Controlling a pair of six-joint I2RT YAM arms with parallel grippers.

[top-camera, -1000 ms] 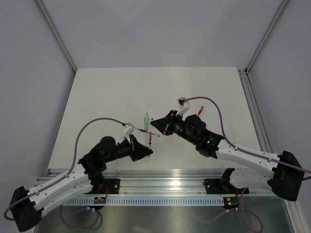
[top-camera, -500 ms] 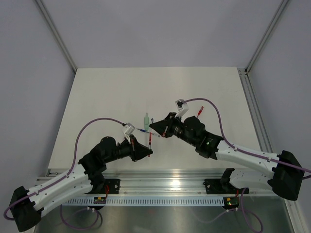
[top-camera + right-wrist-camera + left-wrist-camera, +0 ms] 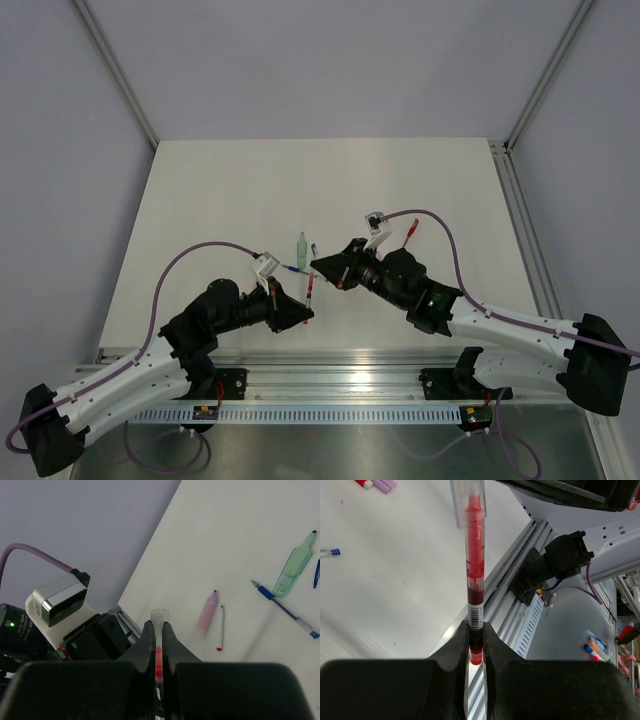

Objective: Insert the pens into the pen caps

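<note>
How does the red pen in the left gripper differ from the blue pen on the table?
The red pen is clamped in the left gripper, off the table; the blue pen lies flat on it. The red pen is red inside, the blue pen blue-ended. Both are slim.

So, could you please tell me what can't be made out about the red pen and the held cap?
- Left wrist: the clear cap around the red pen's tip runs off the top edge; depth unclear.
- Right wrist: the right gripper's fingers hide the cap's lower half.
- Top: the pen-cap joint is too small to judge.
</note>
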